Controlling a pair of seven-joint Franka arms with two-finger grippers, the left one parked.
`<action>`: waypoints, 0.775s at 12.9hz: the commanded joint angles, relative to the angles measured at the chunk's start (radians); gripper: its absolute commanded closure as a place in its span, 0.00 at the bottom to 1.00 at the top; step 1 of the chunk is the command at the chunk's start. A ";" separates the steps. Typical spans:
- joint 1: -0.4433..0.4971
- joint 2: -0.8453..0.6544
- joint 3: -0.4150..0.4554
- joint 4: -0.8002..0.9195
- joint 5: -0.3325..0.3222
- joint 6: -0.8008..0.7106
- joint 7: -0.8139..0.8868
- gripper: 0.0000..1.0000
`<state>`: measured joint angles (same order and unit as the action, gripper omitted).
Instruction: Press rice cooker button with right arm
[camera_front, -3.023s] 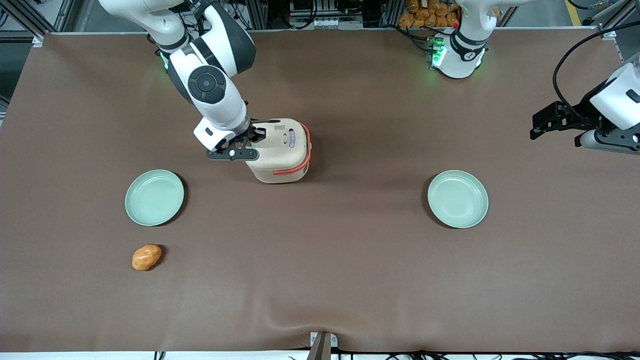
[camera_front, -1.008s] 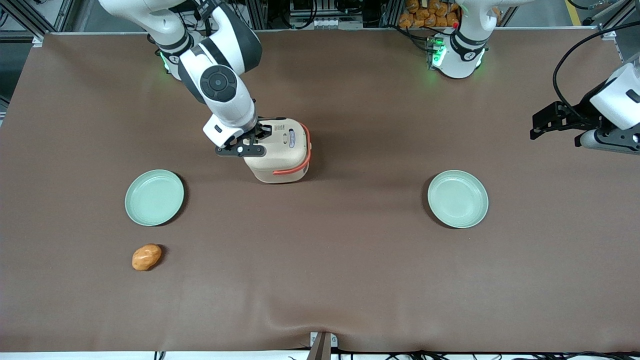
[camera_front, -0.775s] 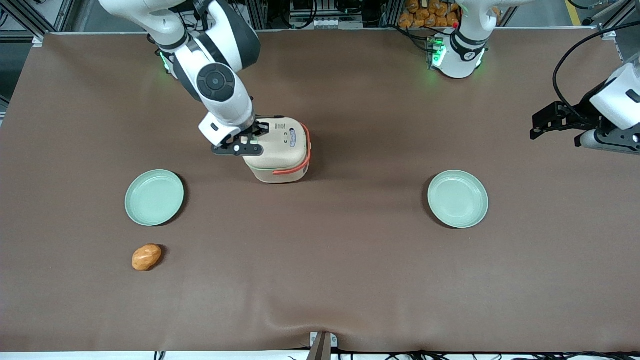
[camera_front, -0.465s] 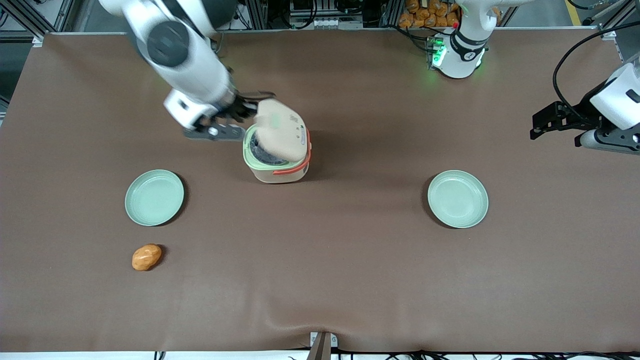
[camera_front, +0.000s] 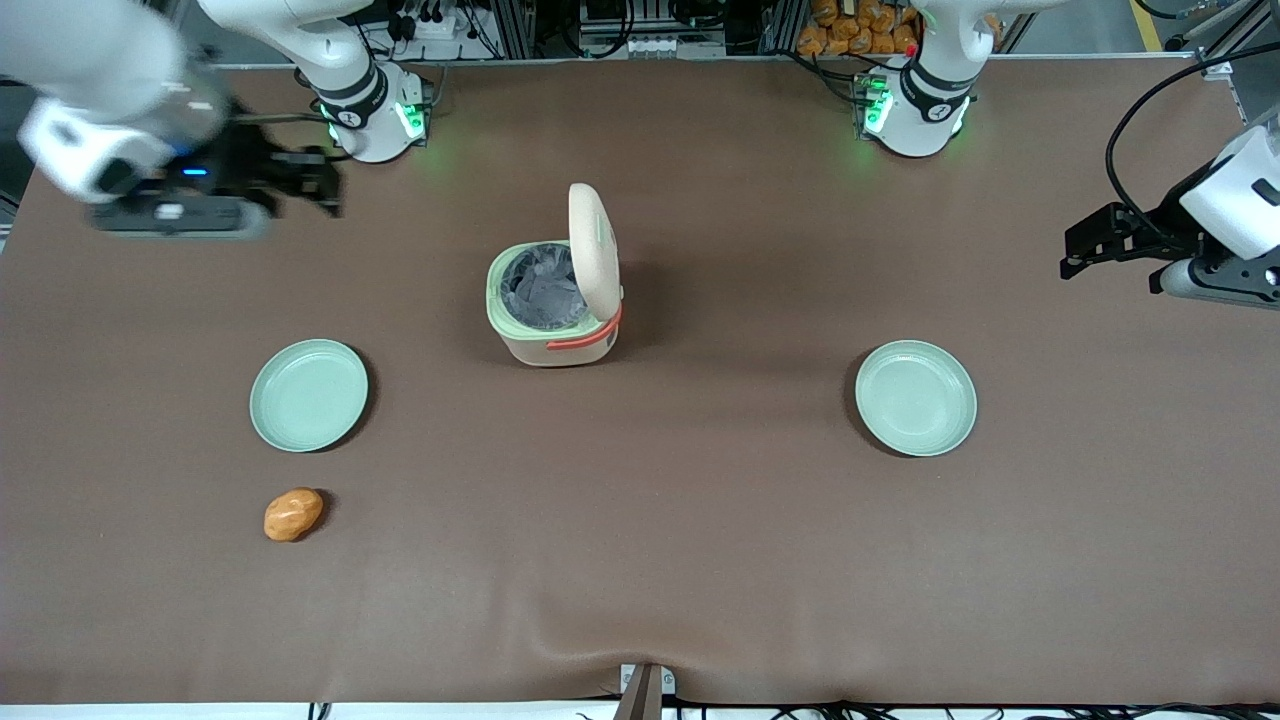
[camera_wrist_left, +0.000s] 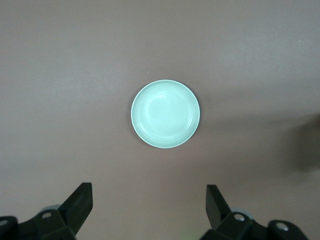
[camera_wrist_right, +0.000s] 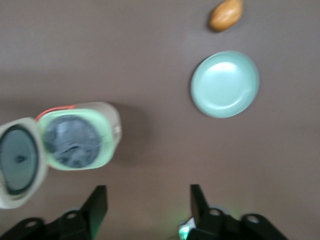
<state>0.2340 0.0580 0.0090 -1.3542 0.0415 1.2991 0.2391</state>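
Rice cooker (camera_front: 552, 318) mid-table with lid (camera_front: 593, 250) upright, two green plates (camera_front: 309, 394) (camera_front: 915, 397), potato (camera_front: 293, 514) near one, gripper (camera_wrist_right: 148, 212) spread wide, high above the working arm's end, no readable writing.

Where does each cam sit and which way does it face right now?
Front view: high above the table's front edge, looking down at the open rice cooker, two plates and a potato; the right arm's gripper is high, toward the working arm's end.
Right wrist view: on the raised right arm, facing down; its open fingers frame the cooker, one green plate and the potato.
Left wrist view: on the parked arm, facing down at the other plate.
Shared: front and right wrist both show the cooker, the potato and the plate near it.
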 joint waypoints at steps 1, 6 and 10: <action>-0.030 -0.030 -0.096 0.020 -0.023 -0.017 -0.170 0.00; -0.055 -0.050 -0.204 -0.012 -0.014 0.005 -0.267 0.00; -0.059 -0.050 -0.204 -0.094 -0.011 0.092 -0.268 0.00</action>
<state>0.1793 0.0258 -0.1994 -1.3984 0.0290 1.3478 -0.0283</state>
